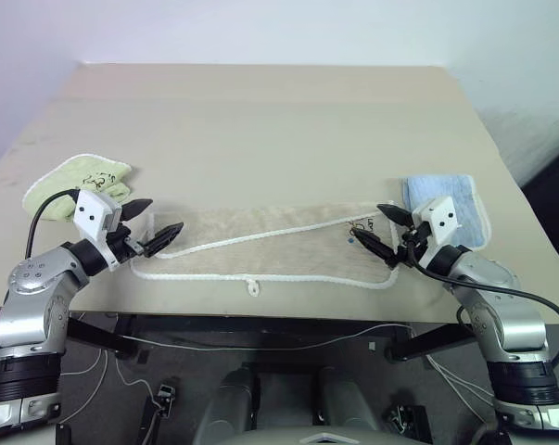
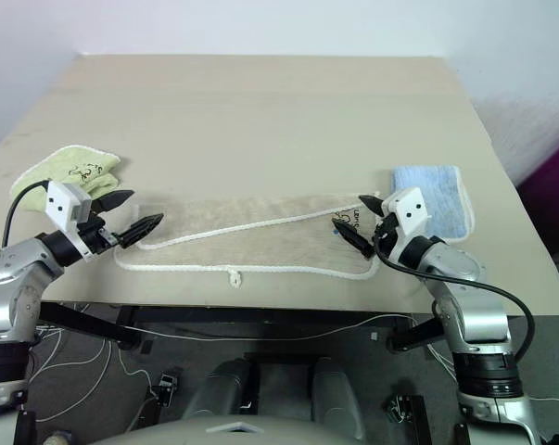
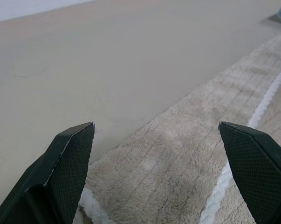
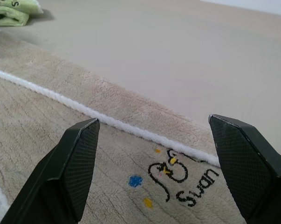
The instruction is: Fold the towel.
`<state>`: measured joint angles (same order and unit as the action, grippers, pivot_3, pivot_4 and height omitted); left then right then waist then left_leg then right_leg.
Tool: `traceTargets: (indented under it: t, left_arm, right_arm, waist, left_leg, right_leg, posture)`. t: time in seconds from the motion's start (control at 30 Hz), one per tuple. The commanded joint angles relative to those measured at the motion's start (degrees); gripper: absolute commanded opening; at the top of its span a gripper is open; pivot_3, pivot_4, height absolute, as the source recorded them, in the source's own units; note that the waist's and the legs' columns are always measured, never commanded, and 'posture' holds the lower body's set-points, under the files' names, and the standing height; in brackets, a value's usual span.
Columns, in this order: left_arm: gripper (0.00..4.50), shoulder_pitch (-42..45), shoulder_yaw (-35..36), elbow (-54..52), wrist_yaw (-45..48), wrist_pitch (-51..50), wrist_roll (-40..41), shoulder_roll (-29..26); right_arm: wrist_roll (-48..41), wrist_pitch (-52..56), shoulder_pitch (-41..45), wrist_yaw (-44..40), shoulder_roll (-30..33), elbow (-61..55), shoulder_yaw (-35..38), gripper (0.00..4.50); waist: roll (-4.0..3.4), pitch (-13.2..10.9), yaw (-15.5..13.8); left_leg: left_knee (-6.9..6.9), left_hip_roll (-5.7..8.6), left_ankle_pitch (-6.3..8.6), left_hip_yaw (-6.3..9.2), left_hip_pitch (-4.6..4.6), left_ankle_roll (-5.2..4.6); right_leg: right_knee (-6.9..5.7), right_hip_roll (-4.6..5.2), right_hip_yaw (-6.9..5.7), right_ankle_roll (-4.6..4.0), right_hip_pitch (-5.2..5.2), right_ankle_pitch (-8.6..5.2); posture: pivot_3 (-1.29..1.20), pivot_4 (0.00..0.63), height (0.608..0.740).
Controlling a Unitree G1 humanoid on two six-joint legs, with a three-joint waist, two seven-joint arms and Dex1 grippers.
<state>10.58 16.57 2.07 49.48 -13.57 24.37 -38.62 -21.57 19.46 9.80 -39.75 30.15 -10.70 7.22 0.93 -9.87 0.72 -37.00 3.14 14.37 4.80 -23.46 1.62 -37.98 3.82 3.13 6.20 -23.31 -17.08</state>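
The beige towel lies along the table's near edge, folded lengthwise, with white corded edging and a small white loop at its front. My left gripper hovers open over the towel's left end with nothing between its fingers. Over the right end my right gripper is open too, by the dark embroidered mark. The left wrist view has the towel's pile and white cord lying between and just beyond the black fingertips.
A light-green folded towel sits at the table's left edge behind my left gripper. A light-blue folded towel lies at the right, behind my right gripper. The tan table stretches far back; its near edge runs just below the towel.
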Motion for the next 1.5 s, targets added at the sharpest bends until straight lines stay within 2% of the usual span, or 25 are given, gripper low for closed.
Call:
traceTargets:
  t: [0.03,0.73,1.0,1.2,1.5]
  left_arm:
    - [4.46,-0.1,0.6,-2.5,0.0,0.2,0.2,-0.9]
    - [4.46,1.6,-1.6,0.6,4.5,3.6,-3.0,-4.9]
    - [4.46,8.0,-5.2,9.0,8.8,7.6,-5.9,-6.2]
    - [4.46,11.1,-8.5,15.0,13.5,12.6,-8.7,-7.0]
    - [4.46,17.9,-16.4,30.6,31.0,24.4,-15.0,-14.4]
  right_arm:
    - [-0.7,-1.0,0.4,0.0,-0.2,-1.2,0.7,3.92]
    - [0.2,-2.3,2.5,1.1,-2.1,-0.2,-0.7,3.92]
    - [0.9,-2.9,-0.4,4.0,-3.4,-2.4,0.0,3.92]
    - [0.8,-3.0,-2.1,5.1,-3.0,-3.7,0.6,3.92]
    - [0.9,-1.3,-1.8,5.7,-2.5,-5.2,-0.1,3.92]
  waist:
    - [0.00,0.0,0.0]
    - [0.00,0.0,0.1]
    - [-0.01,0.0,0.0]
    - [-0.01,0.0,0.2]
    - [-0.02,0.0,0.2]
  left_leg:
    - [0.00,0.00,0.00,0.00,0.00,0.00]
    - [0.01,0.00,0.00,0.00,0.00,0.00]
    - [0.01,0.02,0.00,0.00,0.00,0.00]
    - [0.01,0.01,0.00,-0.01,0.00,-0.01]
    - [0.00,0.01,0.00,-0.02,0.00,-0.01]
  right_leg:
    - [0.00,0.00,0.00,0.00,0.00,0.00]
    - [0.00,-0.01,0.00,0.00,-0.01,0.00]
    - [0.01,0.00,-0.02,0.00,0.00,0.00]
    - [-0.01,-0.04,-0.01,0.00,-0.03,0.00]
    - [-0.02,-0.12,-0.03,0.00,-0.02,0.00]
  posture:
    - [0.00,0.150,0.740]
    - [0.00,0.150,0.740]
    - [0.00,0.150,0.740]
    - [0.00,0.150,0.740]
    - [0.00,0.150,0.740]
